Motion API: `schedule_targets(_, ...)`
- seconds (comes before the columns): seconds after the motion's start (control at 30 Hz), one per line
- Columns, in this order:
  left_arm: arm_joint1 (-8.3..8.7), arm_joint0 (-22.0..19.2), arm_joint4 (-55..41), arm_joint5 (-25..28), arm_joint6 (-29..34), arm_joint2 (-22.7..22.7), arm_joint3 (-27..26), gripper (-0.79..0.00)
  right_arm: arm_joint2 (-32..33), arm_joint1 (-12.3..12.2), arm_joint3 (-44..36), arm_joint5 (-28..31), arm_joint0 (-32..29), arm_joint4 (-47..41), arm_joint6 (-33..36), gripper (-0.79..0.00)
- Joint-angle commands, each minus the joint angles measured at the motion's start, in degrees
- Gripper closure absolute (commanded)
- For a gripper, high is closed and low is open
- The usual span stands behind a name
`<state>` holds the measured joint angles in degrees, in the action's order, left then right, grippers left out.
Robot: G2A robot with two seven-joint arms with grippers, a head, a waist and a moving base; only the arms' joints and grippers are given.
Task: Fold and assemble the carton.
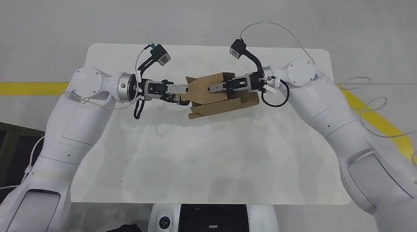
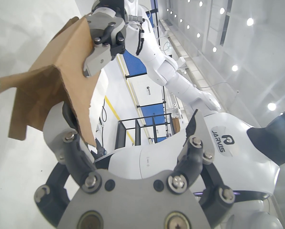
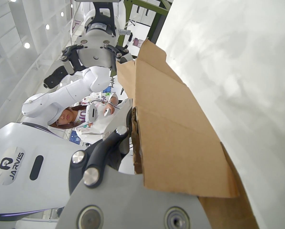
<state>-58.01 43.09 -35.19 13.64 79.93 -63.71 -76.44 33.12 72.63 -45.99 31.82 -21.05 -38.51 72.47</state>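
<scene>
The right gripper pinches a panel of the brown carton above the white table. The left gripper, fingers spread, touches its other end.

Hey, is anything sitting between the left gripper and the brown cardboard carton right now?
Nothing visible does. The left gripper is open right at the brown cardboard carton, with one finger against a panel edge and the other apart. The right gripper clamps the opposite end.
</scene>
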Motion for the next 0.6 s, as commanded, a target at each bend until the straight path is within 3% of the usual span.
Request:
schedule_targets(0.0, 0.10, 0.12, -1.08, -0.32, 0.47, -0.65, -0.20, -0.785, -0.10, 0.27, 0.71, 0.41, 0.10, 0.19, -0.41, 0.000)
schedule_targets(0.2, 0.09, 0.41, -3.72, -0.92, 1.14, -1.38, -1.46, -0.785, -0.63, 1.14, 1.41, 1.49, 0.13, 1.24, -1.50, 0.000)
schedule_targets(0.57, -0.94, -1.21, -2.30, -0.07, -0.71, 1.65, -1.47, -0.785, -0.47, 2.77, 2.27, 2.29, 0.12, 1.15, -2.30, 0.000)
